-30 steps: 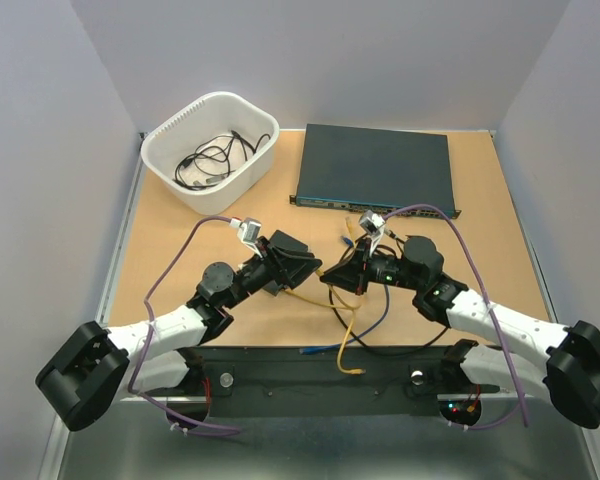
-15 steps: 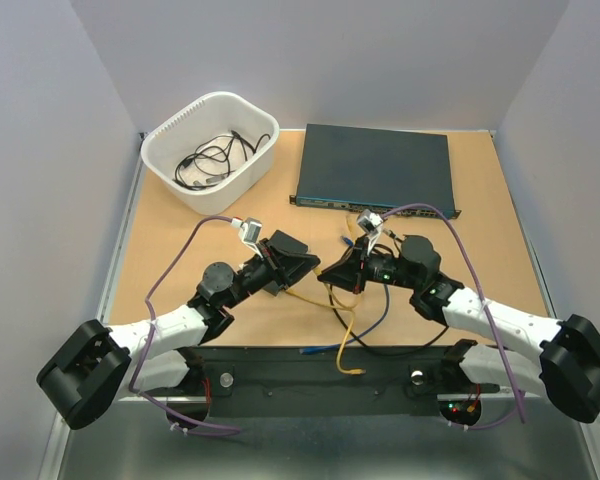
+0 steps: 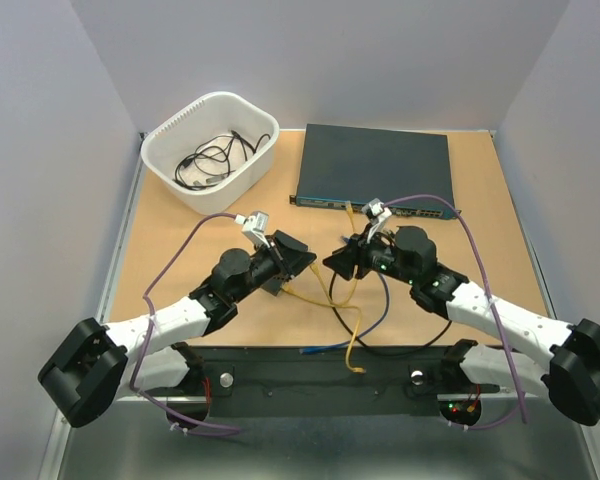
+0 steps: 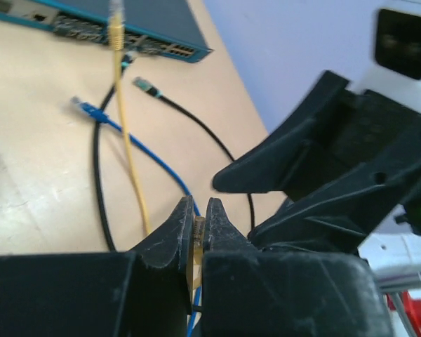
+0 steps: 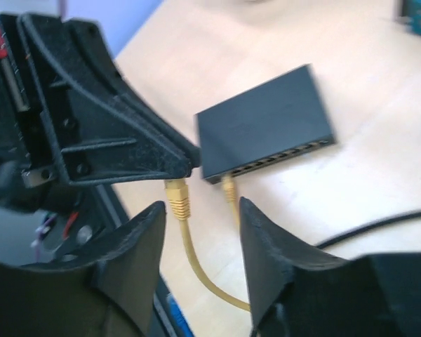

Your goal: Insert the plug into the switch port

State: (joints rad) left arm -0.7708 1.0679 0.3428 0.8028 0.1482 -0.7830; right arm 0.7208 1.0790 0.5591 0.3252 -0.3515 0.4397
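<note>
Left gripper (image 4: 198,203): jaws were apart a second ago and have since closed, now pinching the yellow plug (image 5: 176,199).

Right gripper (image 5: 201,206): previously clamped, it has opened, with its fingers short of that plug (contact not evident in the right wrist view).

Right arm (image 3: 480,305): wrist has shifted slightly far and left.

Left arm (image 3: 180,318): wrist has advanced slightly far and right.

Yellow plug (image 5: 176,199) near switch port (image 5: 281,159)

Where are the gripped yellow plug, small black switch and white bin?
gripped yellow plug (image 5: 177,200): right wrist view, its boot.
small black switch (image 5: 263,133): right wrist view, top face.
white bin (image 3: 240,178): top view, near wall.
</note>
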